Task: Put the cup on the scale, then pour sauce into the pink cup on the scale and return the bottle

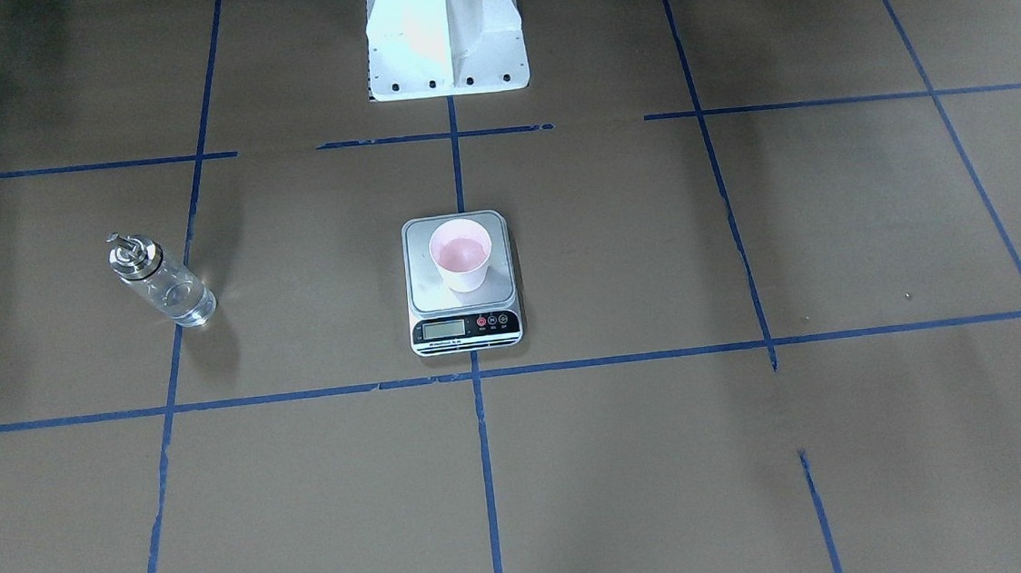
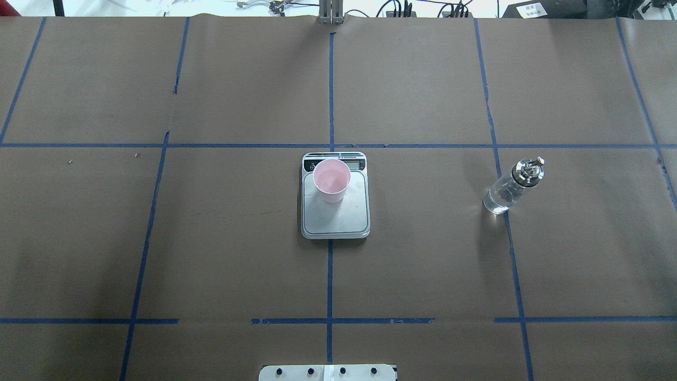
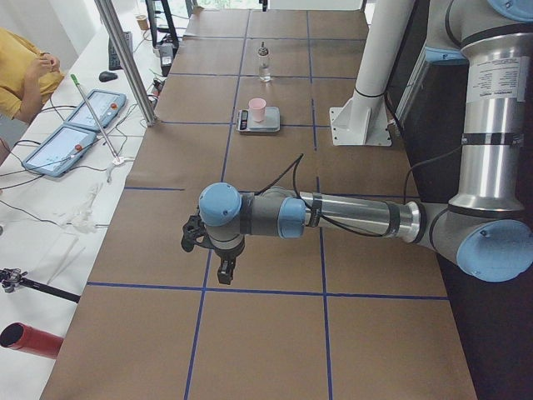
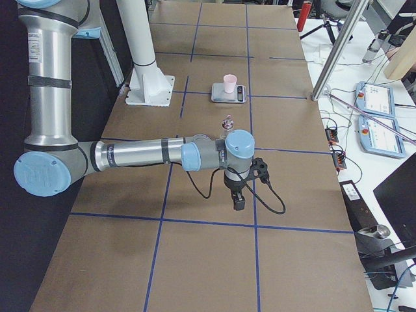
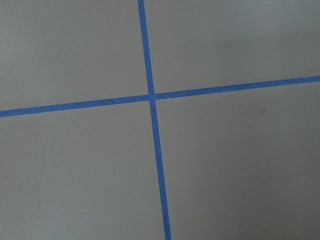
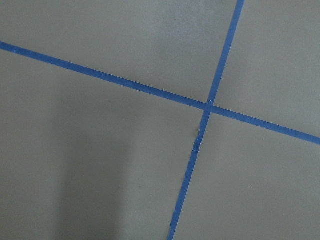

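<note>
Across the table (image 2: 238,254): brown paper marked off by blue tape (image 2: 330,275) is seen, with the task's things set along the middle row.
Left arm (image 3: 350,218): it is stretched low over the left end, well apart from everything. The left gripper (image 3: 226,273) points down; whether it is spread or pressed together cannot be told.
Right arm (image 4: 143,155): it is held likewise over the right end. Nothing is seen in the right gripper (image 4: 238,203), and its spread cannot be told.
Scale (image 2: 338,219): it lies flat at the centre.
Bottle (image 2: 510,186): it stands upright to the right of the scale, well apart from it.
Cup (image 2: 331,181): it stands upright on the platform, towards the far edge, so the placing is judged done.
Sauce (image 2: 498,200): clear liquid is seen in the bottle; whether any has been poured cannot be told.
Step in hand: fetching the bottle with the right arm is judged likely. The glass is best gripped at mid-body, below the metal cap (image 2: 529,172), and tilted slowly with the spout over the rim, without the cup being nudged.
Views: the arms are shown only by the side cameras. The display strip (image 1: 443,329) is shown whole from the front but partly hidden by the cup from overhead. Only tape crossings are shown by the wrist cameras.
</note>
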Controlling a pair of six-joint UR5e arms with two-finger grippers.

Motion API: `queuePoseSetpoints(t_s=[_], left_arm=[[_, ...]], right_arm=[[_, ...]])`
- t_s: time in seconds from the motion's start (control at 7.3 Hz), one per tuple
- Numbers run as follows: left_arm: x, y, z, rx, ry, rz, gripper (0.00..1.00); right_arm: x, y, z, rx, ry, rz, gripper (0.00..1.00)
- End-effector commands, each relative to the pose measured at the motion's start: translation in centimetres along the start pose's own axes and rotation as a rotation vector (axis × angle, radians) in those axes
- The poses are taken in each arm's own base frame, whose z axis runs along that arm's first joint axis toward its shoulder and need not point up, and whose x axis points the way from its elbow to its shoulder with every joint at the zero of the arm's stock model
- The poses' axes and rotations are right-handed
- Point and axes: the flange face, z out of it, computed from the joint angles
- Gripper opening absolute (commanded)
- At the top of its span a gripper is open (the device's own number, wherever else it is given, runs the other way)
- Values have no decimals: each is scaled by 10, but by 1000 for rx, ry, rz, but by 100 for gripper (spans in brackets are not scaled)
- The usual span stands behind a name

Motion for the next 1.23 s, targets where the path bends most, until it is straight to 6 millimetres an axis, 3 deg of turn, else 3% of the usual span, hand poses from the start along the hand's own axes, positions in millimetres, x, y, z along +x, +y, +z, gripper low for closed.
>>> queuePoseSetpoints(t_s=[0.0,0.27,0.68,0.82,1.1], left_arm=[[0,-3,0,-2,-6,-2,100],[-6,-2,6,-14,-4,-12,100],[1,-4,4,-12,-4,2,100],[-12,-6,13,-28,-24,-12,100],[-10,-6,12,-28,-16,-17,100]], right_arm=[[1,1,1,-3,-1,5,100],[-1,1,6,-10,-8,1,100],[0,1,9,-16,-6,10,100],[1,1,9,-18,-4,12,100],[1,0,9,-14,-4,9,100]])
